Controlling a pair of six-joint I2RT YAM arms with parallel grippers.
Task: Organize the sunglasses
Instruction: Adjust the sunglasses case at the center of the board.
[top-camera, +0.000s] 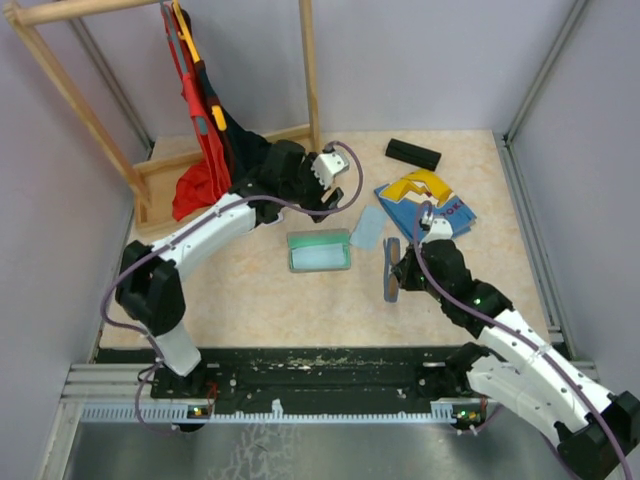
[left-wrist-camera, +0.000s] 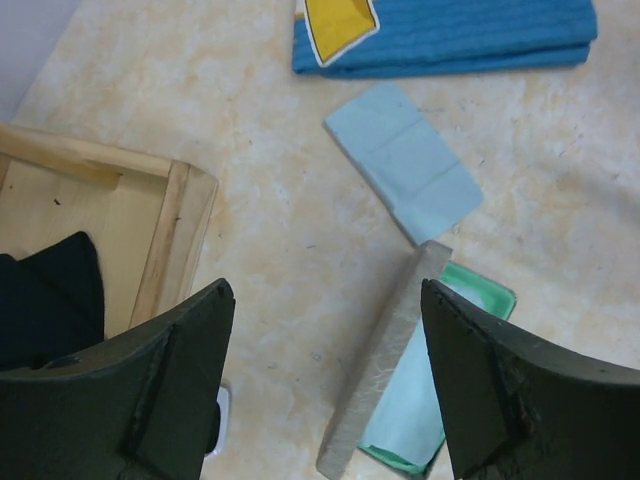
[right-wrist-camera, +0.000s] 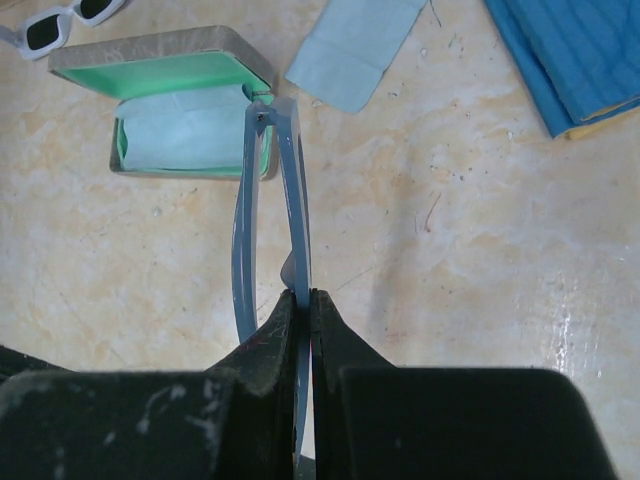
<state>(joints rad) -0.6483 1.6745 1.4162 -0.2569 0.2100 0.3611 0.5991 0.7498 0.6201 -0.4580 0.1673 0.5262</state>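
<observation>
We list, in the top view, the open green-lined case (right-wrist-camera: 160, 72) mid-table, left gripper (left-wrist-camera: 322, 300) at its 12 o'clock spread empty, right gripper (right-wrist-camera: 303, 300) at 3 o'clock pinching the grey sunglasses (right-wrist-camera: 298, 200), and, in the right wrist view, the white sunglasses (right-wrist-camera: 60, 22) at the case's 11 o'clock.

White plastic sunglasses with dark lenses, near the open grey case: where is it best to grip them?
Probably at the bridge between the lenses, coming from above: the white plastic sunglasses lie on the beige table with the lenses facing up, and the thick frame is narrowest there. Temples are out of view.
</observation>
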